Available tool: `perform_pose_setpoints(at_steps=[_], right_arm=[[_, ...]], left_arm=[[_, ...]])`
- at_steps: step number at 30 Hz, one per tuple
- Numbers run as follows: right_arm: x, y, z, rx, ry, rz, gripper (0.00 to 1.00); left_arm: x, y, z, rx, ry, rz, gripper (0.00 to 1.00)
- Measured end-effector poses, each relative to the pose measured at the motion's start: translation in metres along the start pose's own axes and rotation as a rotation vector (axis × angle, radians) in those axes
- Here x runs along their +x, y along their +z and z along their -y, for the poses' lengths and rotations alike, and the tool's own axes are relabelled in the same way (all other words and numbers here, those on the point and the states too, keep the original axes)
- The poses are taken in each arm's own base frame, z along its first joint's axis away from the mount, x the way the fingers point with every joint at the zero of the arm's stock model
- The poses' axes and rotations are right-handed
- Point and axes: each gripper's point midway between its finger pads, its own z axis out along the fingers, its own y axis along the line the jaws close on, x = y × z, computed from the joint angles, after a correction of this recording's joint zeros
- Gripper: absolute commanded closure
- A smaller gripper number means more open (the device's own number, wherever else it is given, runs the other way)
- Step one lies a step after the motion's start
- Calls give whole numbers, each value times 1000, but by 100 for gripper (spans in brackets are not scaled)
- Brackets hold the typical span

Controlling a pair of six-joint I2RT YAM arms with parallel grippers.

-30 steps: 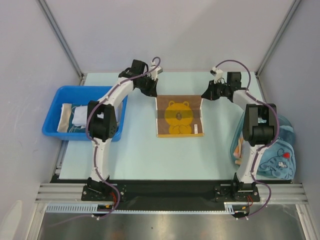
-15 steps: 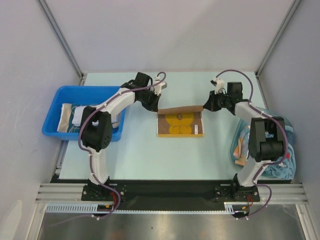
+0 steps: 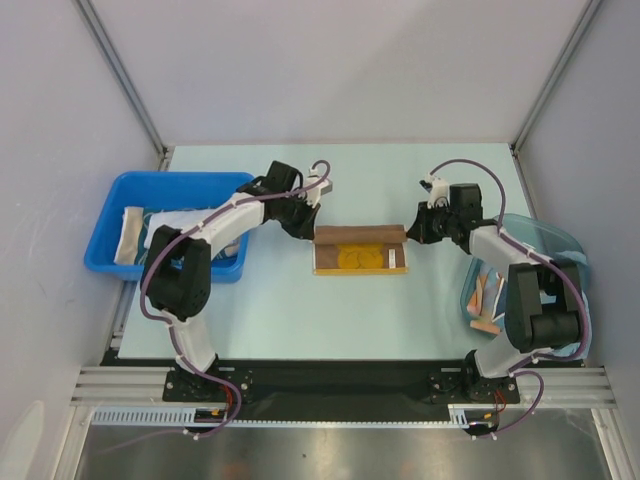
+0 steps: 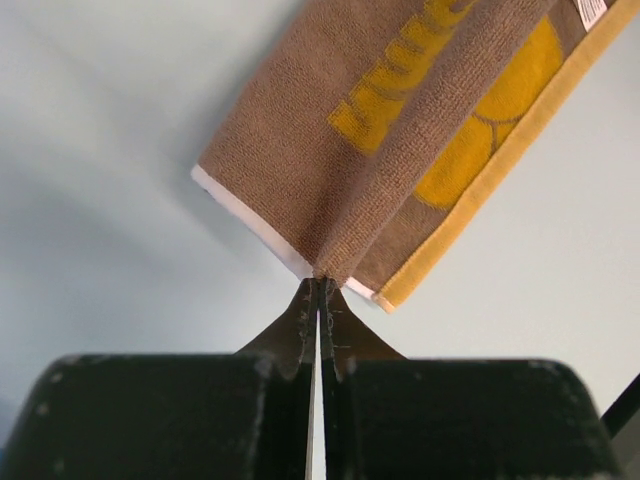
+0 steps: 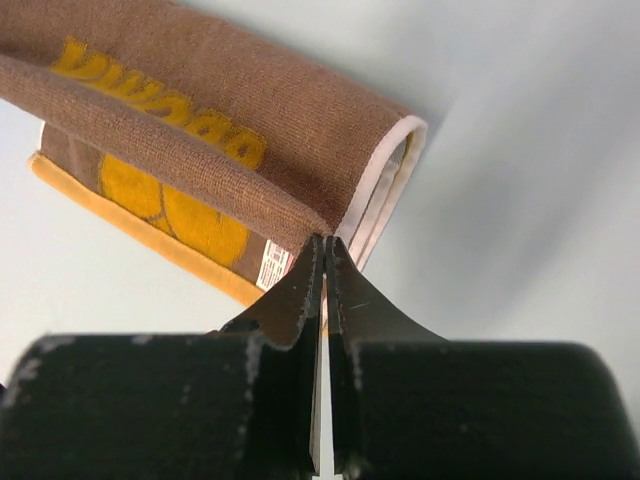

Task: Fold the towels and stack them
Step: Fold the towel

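The brown towel with the yellow bear [image 3: 360,250] lies at the table's middle, its far edge folded over toward the near edge. My left gripper [image 3: 308,230] is shut on the towel's far left corner [image 4: 322,268]. My right gripper [image 3: 412,232] is shut on the far right corner [image 5: 318,236]. Both hold the folded edge just above the lower layer. Folded pale towels [image 3: 160,232] lie in the blue bin. A light blue towel [image 3: 572,262] and an orange towel [image 3: 487,300] lie in a light blue-green bin at the right, partly hidden by my right arm.
The blue bin [image 3: 110,210] stands at the left edge of the table. The light blue-green bin sits at the right edge beside my right arm's base. Grey walls close the table at the back and both sides.
Both grippers have pulled the towel's far edge toward the near edge. The towel went from flat with the whole bear showing to folded over into a narrow band.
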Motion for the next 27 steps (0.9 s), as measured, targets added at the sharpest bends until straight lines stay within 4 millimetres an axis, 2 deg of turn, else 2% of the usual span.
perform_pose_setpoints(at_steps=[7, 12, 19, 27], right_arm=[[5, -7, -4, 26, 23, -2, 100], [21, -7, -9, 40, 44, -38, 100], [37, -10, -11, 67, 85, -79, 100], [45, -12, -16, 84, 95, -101, 98]], left_arm=[[20, 8, 15, 27, -29, -27, 100], [36, 14, 22, 35, -48, -64, 100], [43, 17, 24, 24, -67, -74, 100], [53, 21, 27, 18, -72, -97, 100]])
